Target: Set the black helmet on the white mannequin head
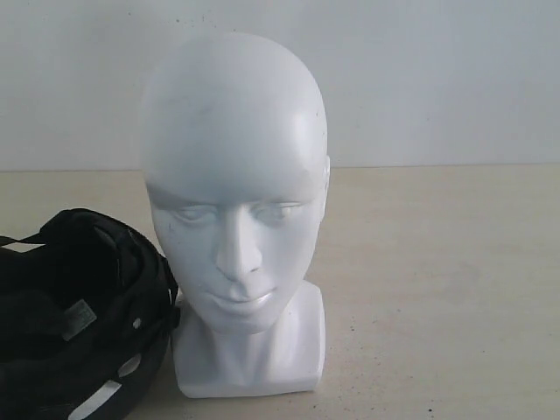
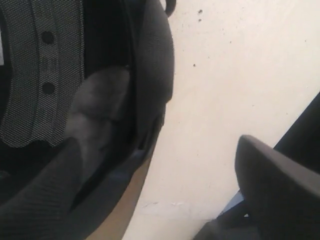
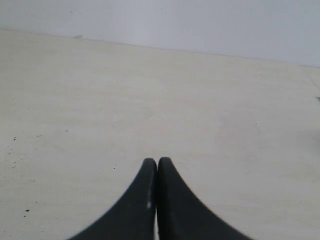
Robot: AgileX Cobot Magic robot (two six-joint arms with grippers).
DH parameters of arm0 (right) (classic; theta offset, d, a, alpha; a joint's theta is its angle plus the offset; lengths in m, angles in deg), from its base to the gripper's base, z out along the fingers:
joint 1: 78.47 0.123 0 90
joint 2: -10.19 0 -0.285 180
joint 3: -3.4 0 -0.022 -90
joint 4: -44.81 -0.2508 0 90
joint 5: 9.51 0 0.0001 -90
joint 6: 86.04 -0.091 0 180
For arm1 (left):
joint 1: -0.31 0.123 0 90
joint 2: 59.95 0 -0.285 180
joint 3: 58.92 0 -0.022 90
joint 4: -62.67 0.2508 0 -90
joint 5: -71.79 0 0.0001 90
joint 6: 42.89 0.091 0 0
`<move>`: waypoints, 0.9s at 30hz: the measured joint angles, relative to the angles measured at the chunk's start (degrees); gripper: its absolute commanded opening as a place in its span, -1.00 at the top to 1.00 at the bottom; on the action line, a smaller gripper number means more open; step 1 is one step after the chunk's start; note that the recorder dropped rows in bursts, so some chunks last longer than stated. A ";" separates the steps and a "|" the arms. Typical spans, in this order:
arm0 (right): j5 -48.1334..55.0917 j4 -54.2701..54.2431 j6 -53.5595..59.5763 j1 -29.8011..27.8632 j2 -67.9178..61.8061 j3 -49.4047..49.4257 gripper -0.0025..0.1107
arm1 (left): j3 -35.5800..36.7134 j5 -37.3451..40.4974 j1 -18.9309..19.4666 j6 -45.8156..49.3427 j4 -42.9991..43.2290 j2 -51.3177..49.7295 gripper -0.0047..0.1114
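Sitting near-left on the table, the black helmet lies lining-up, hard against the left side of the white mannequin head at its neck base. Head upright mid-scene, uncovered. Left gripper: jaws wide apart, straddling the helmet rim, one finger inside the shell, one outside, not clamped. Right gripper: jaws pressed together, empty, over the table.

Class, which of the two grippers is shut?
The right gripper: its fingertips meet above the table. The left gripper stands wide open at the black helmet rim.
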State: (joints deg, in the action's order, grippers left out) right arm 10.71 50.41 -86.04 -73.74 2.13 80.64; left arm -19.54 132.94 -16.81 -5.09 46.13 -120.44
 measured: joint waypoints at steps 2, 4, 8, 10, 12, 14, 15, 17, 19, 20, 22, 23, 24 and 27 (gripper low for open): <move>0.00 0.00 0.00 0.00 0.00 0.00 0.96 | 1.10 -0.04 0.00 2.03 0.25 0.00 -0.43; 0.00 0.00 0.00 0.00 0.00 0.00 0.96 | 2.53 -1.34 0.00 4.55 0.39 0.00 -0.42; 0.00 0.00 0.00 0.00 0.00 0.00 0.96 | 5.59 -6.38 0.00 7.98 2.06 0.00 -0.42; 0.00 0.00 0.00 0.00 0.00 0.00 0.96 | 6.70 -8.83 0.00 8.76 3.75 0.00 -0.42; 0.00 0.00 0.00 0.00 0.00 0.00 0.96 | 7.11 -10.19 0.00 9.01 4.65 0.00 -0.42; 0.00 0.00 0.00 0.00 0.00 0.00 0.96 | 7.23 -11.83 0.00 9.10 4.93 0.00 -0.42; 0.00 0.00 0.00 0.00 0.00 0.00 0.96 | 7.23 -12.38 0.00 9.22 5.06 0.00 -0.42; 0.00 0.00 0.00 0.00 0.00 0.00 0.96 | 7.23 -12.95 0.00 9.36 5.69 0.00 -0.42; 0.00 0.00 0.00 0.00 0.00 0.00 0.96 | 7.23 -13.60 0.00 10.37 6.75 0.00 -0.42; 0.00 0.00 0.00 0.00 0.00 0.00 0.96 | 7.33 -13.82 0.00 10.73 7.41 0.00 -0.42; 0.00 0.00 0.00 0.00 0.00 0.00 0.96 | 7.53 -13.82 0.00 11.76 9.05 -0.15 -0.42; 0.00 0.00 0.00 0.00 0.00 0.00 0.96 | 7.53 -13.82 0.00 12.13 9.65 -0.28 -0.42; 0.00 0.00 0.00 0.00 0.00 0.00 0.96 | 7.58 -13.82 0.00 12.28 10.37 -0.61 -0.42; 0.00 0.00 0.00 0.00 0.00 0.00 0.96 | 7.67 -13.82 0.00 12.51 11.21 -1.97 -0.35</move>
State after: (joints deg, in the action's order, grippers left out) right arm 10.71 50.41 -86.04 -73.74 2.13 80.64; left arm -11.87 119.12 -16.81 7.43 57.34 -122.41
